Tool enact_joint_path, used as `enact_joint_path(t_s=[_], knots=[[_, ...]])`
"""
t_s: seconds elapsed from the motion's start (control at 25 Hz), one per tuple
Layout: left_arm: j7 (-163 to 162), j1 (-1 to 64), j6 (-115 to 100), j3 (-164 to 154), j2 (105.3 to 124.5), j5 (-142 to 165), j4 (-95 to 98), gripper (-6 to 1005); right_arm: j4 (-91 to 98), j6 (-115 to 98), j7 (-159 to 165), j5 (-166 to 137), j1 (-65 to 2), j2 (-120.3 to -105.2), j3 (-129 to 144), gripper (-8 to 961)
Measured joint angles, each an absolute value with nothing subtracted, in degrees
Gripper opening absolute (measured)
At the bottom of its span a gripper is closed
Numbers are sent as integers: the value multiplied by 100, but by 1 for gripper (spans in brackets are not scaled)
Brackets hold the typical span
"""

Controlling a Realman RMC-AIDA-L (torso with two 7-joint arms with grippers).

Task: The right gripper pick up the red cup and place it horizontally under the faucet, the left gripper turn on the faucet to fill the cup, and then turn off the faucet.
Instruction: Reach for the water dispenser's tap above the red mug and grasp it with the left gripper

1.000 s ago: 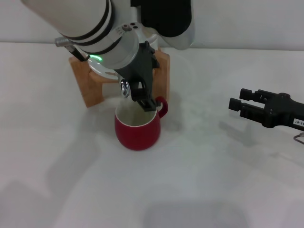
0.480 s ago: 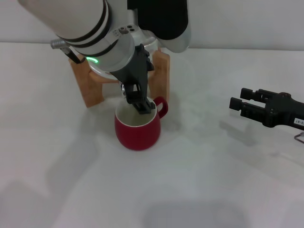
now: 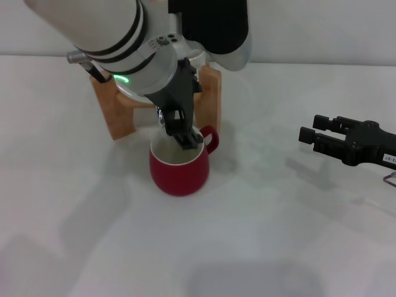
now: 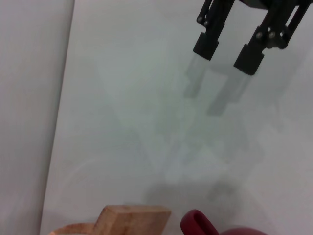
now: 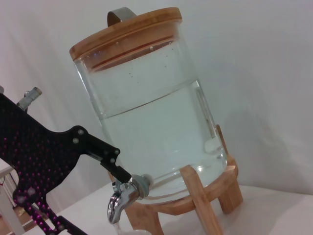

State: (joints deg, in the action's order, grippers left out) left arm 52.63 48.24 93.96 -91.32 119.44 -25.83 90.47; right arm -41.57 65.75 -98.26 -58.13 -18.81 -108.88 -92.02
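Under the faucet (image 5: 122, 199) stands the red cup (image 3: 179, 168); left hand (image 3: 184, 133) at its lever (grip unclear), right hand (image 3: 307, 137) apart, fingers part open.

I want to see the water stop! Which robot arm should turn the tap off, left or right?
The left. The left gripper is already at the faucet, right above the red cup. The right gripper hangs part open far off to the side over the table, holding nothing.

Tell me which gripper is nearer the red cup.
Left. The left gripper is right above the red cup, at the faucet over its rim. The right gripper hangs part open well off to the cup's right, apart from it.
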Motion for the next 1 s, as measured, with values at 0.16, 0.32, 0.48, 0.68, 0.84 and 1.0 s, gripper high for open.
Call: enact_joint_path(t_s=[0.16, 0.32, 0.48, 0.68, 0.84, 1.0], knots=[[5235, 4820, 9403, -9177, 11944, -2587, 9092, 888, -4157, 6578, -9820, -5815, -1881, -10883, -9202, 558], [5209, 4814, 9340, -9202, 11944, -2514, 9095, 888, -4156, 6581, -9818, -5818, -1881, -10881, -9202, 558], [5195, 4810, 9243, -9202, 11945, -2487, 9183, 888, -4099, 6583, -9817, -5818, -1886, -10880, -9210, 558], [5168, 4779, 9272, -9202, 11950, -2487, 9450, 887, -4079, 6604, -9817, -5818, -1882, -10880, -9261, 558], [5127, 4729, 9371, -9202, 11947, -2487, 9604, 887, -4078, 6633, -9817, -5818, -1881, -10876, -9267, 558], [5105, 4601, 9481, -9252, 11947, -2490, 9767, 887, -4078, 6636, -9820, -5818, -1897, -10872, -9271, 558]])
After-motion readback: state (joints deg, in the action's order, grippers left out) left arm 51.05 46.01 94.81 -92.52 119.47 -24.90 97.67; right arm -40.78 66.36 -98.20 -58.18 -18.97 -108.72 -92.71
